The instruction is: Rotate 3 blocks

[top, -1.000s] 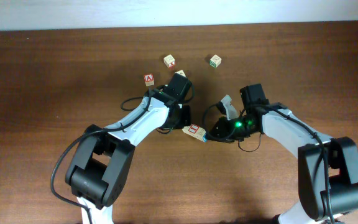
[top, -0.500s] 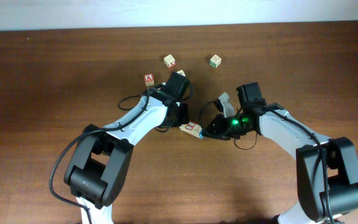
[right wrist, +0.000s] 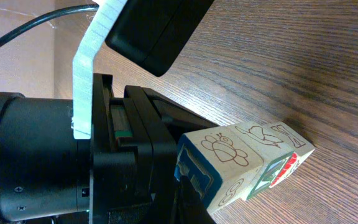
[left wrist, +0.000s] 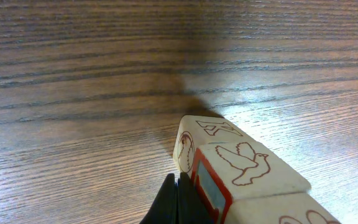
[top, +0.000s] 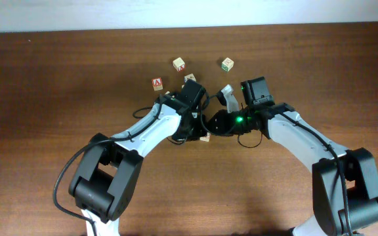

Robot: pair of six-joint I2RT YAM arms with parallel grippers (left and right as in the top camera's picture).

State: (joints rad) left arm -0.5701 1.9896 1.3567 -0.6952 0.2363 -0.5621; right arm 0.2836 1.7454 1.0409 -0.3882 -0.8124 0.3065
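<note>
Overhead view: L gripper (top: 197,130) & R gripper (top: 214,123) meet tip to tip at mid-table (top: 58,98). Both are closed w/ nothing held, so they look set up as pushers, not clamps. The task blocks (top: 205,137) sit under the tips, mostly hidden; one pale corner shows just below them. Judged: coming in from opp. sides lets one tip brace the stack while the other swings it. Several loose cubes (top: 179,63) lie on the far side of the wrists, near but apart, w/ the far table edge well beyond them. Bare wood lies open to the front & both sides, so the free room is mostly on the near side. Left wrist view: three blocks stand upright in a touching stack. The red-framed cube (left wrist: 229,180), dove on one side, is mid-stack; the lettered cube (left wrist: 194,140) is at the far end; the third is cut off by the frame. L fingers are shut to one dark point just beside the stack's long side; contact can't be confirmed. Wood ahead is bare. Right wrist view: same stack, w/ the blue-framed cube (right wrist: 216,168), bee on one side, nearest the lens. R tip is closed at the bottom edge, just beside that cube; can't tell if it touches. The L arm body (right wrist: 42,155) crowds the left half, close behind the stack, so the open wood is to the right.
</note>
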